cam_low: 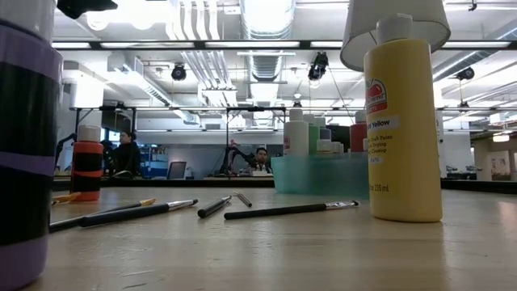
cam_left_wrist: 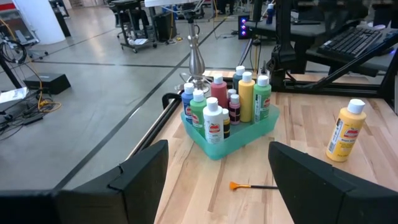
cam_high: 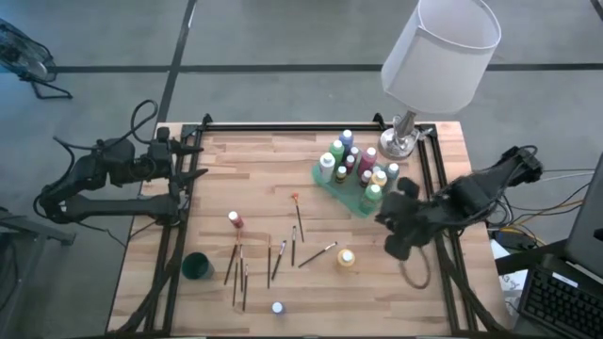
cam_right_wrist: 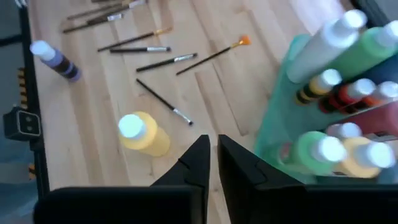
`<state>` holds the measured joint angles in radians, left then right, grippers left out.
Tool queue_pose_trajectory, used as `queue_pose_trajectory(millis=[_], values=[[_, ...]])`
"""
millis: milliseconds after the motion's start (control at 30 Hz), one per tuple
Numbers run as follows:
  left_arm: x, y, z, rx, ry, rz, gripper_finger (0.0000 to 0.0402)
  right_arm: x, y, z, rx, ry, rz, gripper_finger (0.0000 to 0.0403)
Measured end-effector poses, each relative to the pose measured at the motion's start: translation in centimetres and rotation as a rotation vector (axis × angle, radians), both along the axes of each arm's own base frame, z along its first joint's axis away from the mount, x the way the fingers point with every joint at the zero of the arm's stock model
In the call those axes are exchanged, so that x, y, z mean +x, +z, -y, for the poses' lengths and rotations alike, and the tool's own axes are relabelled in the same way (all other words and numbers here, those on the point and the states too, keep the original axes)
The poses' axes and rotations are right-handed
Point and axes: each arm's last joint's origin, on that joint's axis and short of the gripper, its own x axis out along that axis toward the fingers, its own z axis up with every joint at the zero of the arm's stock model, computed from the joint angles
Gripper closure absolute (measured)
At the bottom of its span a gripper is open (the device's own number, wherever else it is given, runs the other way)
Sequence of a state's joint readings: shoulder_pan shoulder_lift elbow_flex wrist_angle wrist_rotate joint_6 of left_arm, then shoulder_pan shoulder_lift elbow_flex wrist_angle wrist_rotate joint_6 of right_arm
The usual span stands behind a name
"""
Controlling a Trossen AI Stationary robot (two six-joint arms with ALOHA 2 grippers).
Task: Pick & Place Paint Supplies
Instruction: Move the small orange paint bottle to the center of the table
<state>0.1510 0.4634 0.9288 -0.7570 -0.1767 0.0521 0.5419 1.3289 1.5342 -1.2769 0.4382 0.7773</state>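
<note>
Several white-capped paint bottles stand upright in a translucent green tray [cam_high: 329,181] [cam_left_wrist: 249,133] [cam_right_wrist: 273,124] at the table's far right. A yellow bottle [cam_high: 347,258] [cam_right_wrist: 143,134] [cam_low: 401,129], a red one [cam_high: 235,220] and a purple one [cam_high: 278,308] [cam_right_wrist: 56,59] stand on the table. Thin brushes [cam_high: 281,256] lie flat at mid-table. My right gripper [cam_high: 384,222] [cam_right_wrist: 213,152] hangs shut and empty above the table, by the tray's near corner, slanting down. My left gripper [cam_high: 195,162] [cam_left_wrist: 217,162] waits open at the table's left edge.
A table lamp with a white shade [cam_high: 438,56] stands on its metal base [cam_high: 399,141] just behind the tray. A dark green cup [cam_high: 197,266] sits near the front left. An orange-tipped brush [cam_high: 298,212] [cam_left_wrist: 249,185] lies apart. Black rails [cam_high: 311,125] frame the table.
</note>
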Motion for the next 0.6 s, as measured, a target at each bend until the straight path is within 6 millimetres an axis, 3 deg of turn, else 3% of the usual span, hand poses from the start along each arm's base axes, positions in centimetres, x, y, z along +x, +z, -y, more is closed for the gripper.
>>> queue_pose_trajectory(millis=[233, 600], values=[[-0.1, 0.0, 0.0, 0.0, 0.0, 0.001, 0.0119, -3.7, 0.6, 2.3, -0.007, 0.008, 0.076, 0.0394], [0.2, 1.5, 0.0, 0.048, -0.004, 0.153, 0.0119, -9.7, -3.5, 6.0, 0.102, -0.179, 0.155, 0.0394]])
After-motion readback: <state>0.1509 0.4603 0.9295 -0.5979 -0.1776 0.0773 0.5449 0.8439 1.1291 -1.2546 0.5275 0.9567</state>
